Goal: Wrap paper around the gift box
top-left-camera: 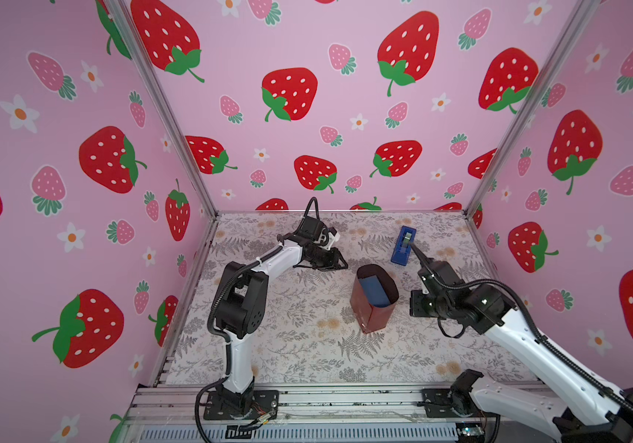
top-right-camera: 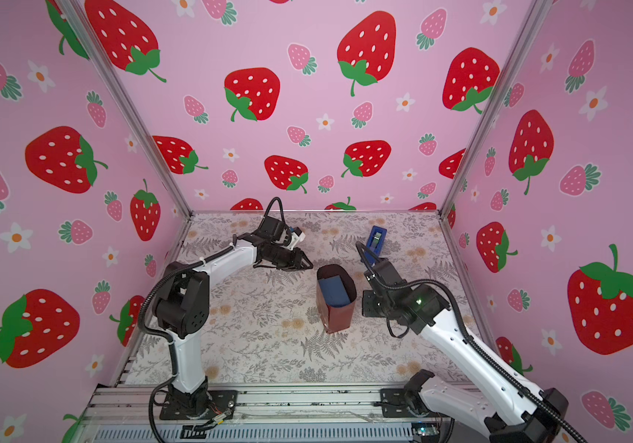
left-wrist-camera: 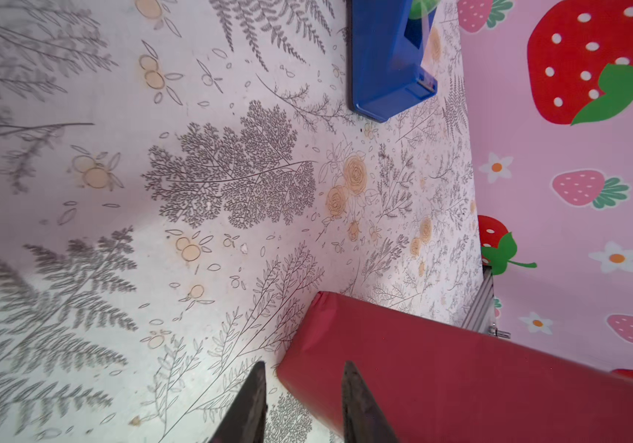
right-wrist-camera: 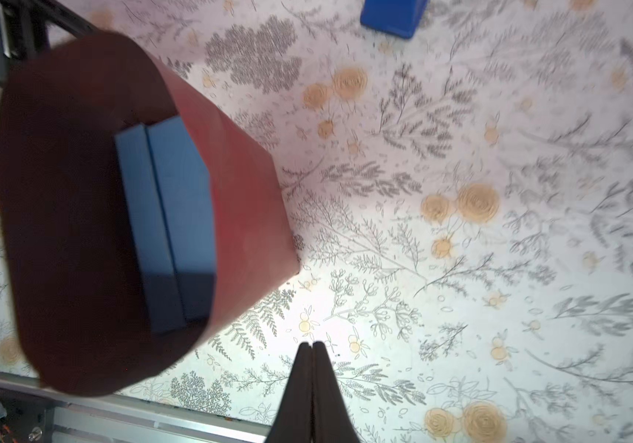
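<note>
while paper (top-left-camera: 369, 315) rings the gift box (top-left-camera: 373, 290), tape dispenser (top-left-camera: 404, 247) apart

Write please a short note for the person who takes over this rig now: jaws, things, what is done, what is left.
Left gripper: jaws apart, empty, near the paper, not touching it.
Right gripper: jaws shut, empty.
The paper forms a sleeve around the gift box; one end is open and the box shows inside. The tape dispenser stands behind, apart.
Done: sides wrapped.
Left: fold the open end shut, probably tape it. The other end is hidden.
</note>
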You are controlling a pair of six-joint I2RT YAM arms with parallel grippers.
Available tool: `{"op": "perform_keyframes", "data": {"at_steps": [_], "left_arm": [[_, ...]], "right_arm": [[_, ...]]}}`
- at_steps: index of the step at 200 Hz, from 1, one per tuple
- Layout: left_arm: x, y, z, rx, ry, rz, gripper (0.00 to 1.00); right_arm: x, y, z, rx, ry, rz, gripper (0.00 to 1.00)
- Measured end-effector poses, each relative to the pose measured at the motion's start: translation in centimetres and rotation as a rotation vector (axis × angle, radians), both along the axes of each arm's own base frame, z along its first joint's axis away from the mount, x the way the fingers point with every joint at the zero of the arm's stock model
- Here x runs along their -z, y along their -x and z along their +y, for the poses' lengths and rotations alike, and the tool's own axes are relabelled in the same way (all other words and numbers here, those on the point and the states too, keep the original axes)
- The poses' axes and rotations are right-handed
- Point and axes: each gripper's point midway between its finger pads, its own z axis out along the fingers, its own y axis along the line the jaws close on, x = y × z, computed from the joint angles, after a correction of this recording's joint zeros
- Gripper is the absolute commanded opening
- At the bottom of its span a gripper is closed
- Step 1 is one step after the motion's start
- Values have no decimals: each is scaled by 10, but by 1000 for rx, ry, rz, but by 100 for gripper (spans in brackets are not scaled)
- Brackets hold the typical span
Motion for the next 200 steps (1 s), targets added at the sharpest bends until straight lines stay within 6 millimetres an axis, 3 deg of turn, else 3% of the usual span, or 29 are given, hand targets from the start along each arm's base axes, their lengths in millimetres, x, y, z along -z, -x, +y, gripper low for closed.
{"op": "perform_keyframes", "data": {"at_steps": [38, 78, 103, 145, 200], "left_arm": [[22, 13, -25, 88, 39, 79, 31], [34, 31, -36, 148, 74, 146, 28], [42, 37, -39, 173, 94, 185, 28], [46, 43, -41, 188, 114, 219, 26], [39, 47, -45, 218, 155, 228, 24]], "right_arm": [[71, 28, 11, 27, -190, 111, 0], [111, 43, 38, 43, -441, 188, 0], [115, 43, 52, 35, -550, 205, 0], [102, 34, 70, 7, -655, 189, 0], [106, 18, 64, 59, -657, 173, 0]]}}
